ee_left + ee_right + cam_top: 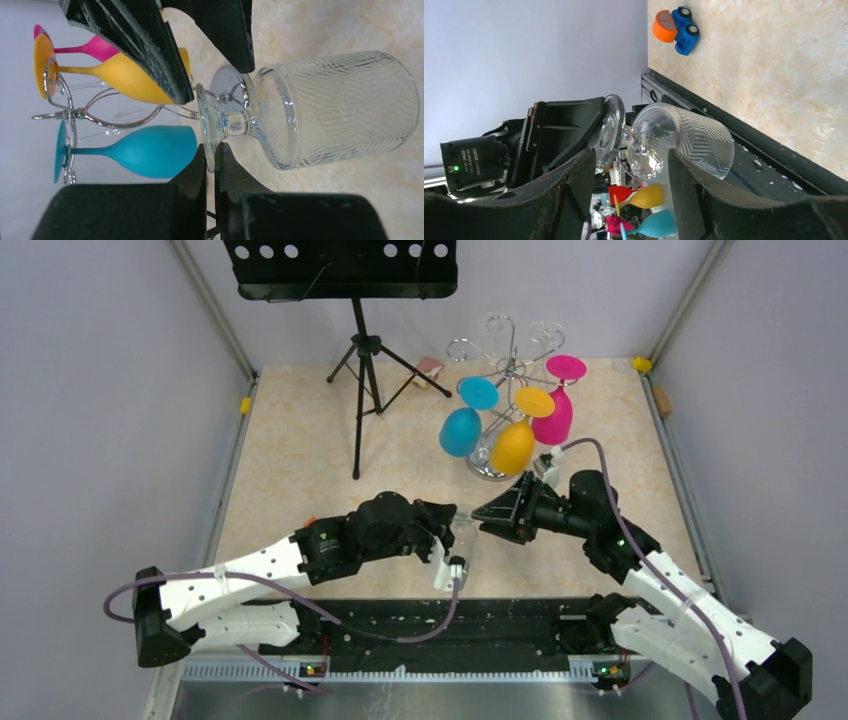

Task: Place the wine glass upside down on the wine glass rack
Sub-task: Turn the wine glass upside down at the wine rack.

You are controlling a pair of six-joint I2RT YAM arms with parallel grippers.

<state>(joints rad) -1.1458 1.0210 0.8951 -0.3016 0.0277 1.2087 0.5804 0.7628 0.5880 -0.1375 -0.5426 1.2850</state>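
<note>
Clear ribbed wine glass (340, 110) is being held upside down over the table's (300, 470) near middle, well apart from the chrome wire wine glass rack (512, 362) at far right. The left gripper (211, 155) is pinching its round foot, nearly closed. The right gripper (630, 160) is straddling the stem, partly open.

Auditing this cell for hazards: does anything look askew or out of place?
The clear wine glass is held upside down, pinched only by its foot rim in the left tool; the open right tool straddles it. A toy car is on the table, unrelated to the wine glass rack.
</note>
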